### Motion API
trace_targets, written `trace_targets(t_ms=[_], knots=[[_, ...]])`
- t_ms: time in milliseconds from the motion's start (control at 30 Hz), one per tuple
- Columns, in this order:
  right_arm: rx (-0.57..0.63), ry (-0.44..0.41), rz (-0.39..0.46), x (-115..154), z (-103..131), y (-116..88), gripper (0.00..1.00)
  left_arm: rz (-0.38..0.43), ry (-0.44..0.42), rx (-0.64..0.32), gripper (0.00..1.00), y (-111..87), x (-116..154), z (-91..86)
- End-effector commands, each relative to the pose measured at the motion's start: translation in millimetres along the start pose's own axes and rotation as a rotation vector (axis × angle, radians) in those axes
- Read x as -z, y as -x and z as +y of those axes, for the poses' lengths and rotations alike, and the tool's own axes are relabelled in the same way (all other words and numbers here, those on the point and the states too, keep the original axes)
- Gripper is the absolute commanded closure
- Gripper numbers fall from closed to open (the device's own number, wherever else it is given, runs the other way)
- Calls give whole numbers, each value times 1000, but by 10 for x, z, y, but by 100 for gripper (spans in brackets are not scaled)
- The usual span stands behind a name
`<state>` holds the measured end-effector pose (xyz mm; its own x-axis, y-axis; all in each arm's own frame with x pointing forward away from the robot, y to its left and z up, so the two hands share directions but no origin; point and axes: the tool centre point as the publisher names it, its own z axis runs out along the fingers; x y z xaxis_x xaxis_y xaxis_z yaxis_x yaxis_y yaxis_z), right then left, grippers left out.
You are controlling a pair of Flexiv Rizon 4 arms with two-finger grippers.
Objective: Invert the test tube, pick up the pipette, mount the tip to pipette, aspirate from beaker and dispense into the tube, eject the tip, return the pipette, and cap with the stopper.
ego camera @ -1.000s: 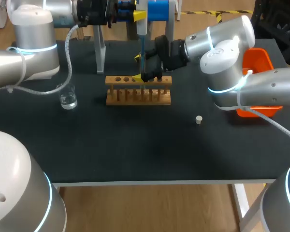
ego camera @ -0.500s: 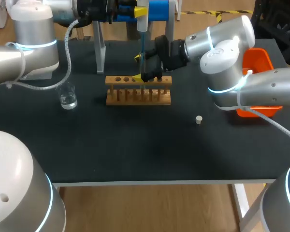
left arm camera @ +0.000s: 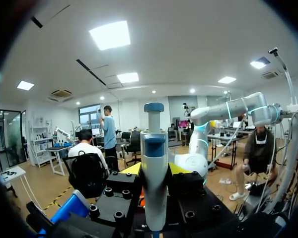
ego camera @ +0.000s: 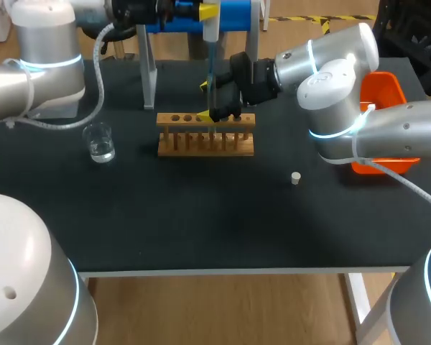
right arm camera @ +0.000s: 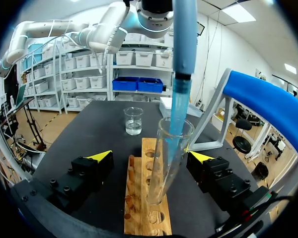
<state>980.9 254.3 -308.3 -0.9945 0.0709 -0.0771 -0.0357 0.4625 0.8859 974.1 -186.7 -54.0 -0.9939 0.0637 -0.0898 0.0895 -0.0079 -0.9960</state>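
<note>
A clear test tube (right arm camera: 165, 166) stands tilted in a hole of the wooden rack (ego camera: 201, 144), mouth up. My right gripper (ego camera: 209, 100) is open, its fingers on either side of the tube without touching it; in its wrist view the right gripper (right arm camera: 151, 156) shows both yellow tips well apart. My left gripper (ego camera: 205, 12), above the rack's far side, is shut on the white and blue pipette (left arm camera: 154, 188). The pipette's blue tip (right arm camera: 181, 94) hangs down into the tube's mouth. The glass beaker (ego camera: 100, 144) holds clear liquid left of the rack. The small stopper (ego camera: 296, 178) lies right of the rack.
A white pipette stand (ego camera: 149, 75) rises behind the rack, with a blue piece (ego camera: 237, 14) at its top. An orange bin (ego camera: 388, 90) sits at the table's right edge, behind my right arm.
My left arm has shifted slightly up and back with the pipette. The right arm, tube and rack have kept still.
</note>
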Motion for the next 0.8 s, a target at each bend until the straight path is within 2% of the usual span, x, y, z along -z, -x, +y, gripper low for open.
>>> trace_targets(t_ms=[33,800], knots=[[0,-2,1,7,5,-1,0,-5,9,-2,100,-27,-10,-68],[0,-2,1,7,5,-1,0,2,35,-23,100,-62,-133,-333]])
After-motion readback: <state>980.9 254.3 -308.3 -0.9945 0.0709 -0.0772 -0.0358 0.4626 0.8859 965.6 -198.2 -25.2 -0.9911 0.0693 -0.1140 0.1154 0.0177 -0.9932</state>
